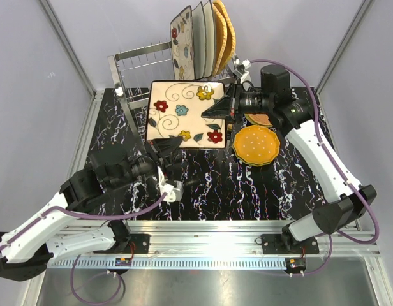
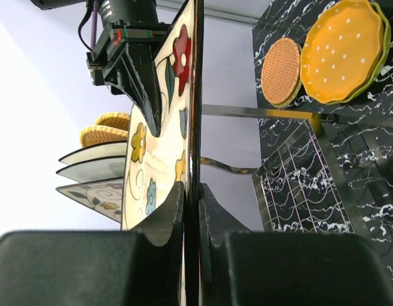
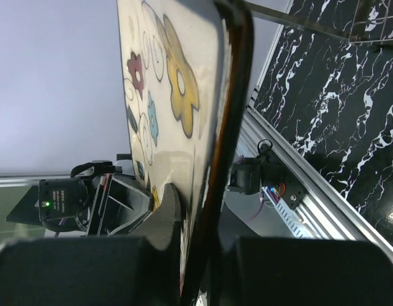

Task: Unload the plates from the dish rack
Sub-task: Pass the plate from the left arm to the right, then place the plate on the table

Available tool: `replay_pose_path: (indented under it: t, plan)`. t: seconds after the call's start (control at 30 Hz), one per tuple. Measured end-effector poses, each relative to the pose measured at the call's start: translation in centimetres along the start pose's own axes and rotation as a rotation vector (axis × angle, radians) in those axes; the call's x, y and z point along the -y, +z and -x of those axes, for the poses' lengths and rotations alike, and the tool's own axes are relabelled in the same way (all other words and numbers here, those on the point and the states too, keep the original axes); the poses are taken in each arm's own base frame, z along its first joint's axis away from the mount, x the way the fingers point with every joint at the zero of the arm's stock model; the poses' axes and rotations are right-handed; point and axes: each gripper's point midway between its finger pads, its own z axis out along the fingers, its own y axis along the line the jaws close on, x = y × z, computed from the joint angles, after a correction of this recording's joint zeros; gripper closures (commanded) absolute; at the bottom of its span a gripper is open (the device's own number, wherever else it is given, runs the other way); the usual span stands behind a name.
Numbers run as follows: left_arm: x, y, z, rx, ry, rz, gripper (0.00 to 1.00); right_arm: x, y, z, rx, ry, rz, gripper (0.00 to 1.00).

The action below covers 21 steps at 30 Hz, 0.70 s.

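Note:
A square cream floral plate [image 1: 180,118] hangs in the air in front of the dish rack [image 1: 136,67], held by both arms. My left gripper [image 1: 168,145] is shut on its near edge, and the rim is pinched between the fingers [image 2: 191,194]. My right gripper [image 1: 212,109] is shut on its right edge [image 3: 198,201]. Several more plates [image 1: 203,38] stand upright in the rack's right end: another floral one, plain white ones and woven tan-orange ones.
On the black marbled table to the right lies an orange dotted scalloped plate [image 1: 256,145] stacked on a lime-green one, with a round woven plate [image 1: 260,119] just behind it. White walls enclose the table, and an aluminium rail runs along its near edge.

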Motion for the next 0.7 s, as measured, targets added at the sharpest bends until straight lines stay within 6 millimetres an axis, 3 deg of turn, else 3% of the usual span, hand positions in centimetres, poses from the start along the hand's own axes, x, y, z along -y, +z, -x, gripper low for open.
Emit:
replay_pose_path:
  t: [0.03,0.07,0.1,0.33,0.43,0.57,0.7]
  plan:
    - [-0.1,0.0,0.1,0.004,-0.004,0.005,0.81,0.0,-0.1,0.0,0.0,0.002,0.003,1.0]
    - [-0.1,0.1,0.2,0.007,-0.014,0.008,0.66,0.0,-0.3,0.1,0.004,0.001,0.007,1.0]
    - [-0.2,0.3,0.3,0.015,-0.027,0.021,0.6,-0.1,-0.5,0.2,0.009,-0.01,0.014,1.0]
    - [-1.6,1.6,1.8,0.089,-0.101,0.146,0.38,0.4,-2.7,0.9,0.01,-0.037,0.061,1.0]
    - [-2.0,2.0,2.2,0.108,-0.125,0.185,0.19,0.7,-3.8,1.2,0.017,-0.053,0.072,1.0]
    - [-2.5,2.2,2.5,0.125,-0.165,0.235,0.17,0.9,-5.1,1.4,0.042,-0.075,0.074,1.0]
    - [-2.6,2.5,2.7,0.141,-0.204,0.268,0.07,0.5,-6.0,1.3,0.068,-0.121,0.077,1.0]
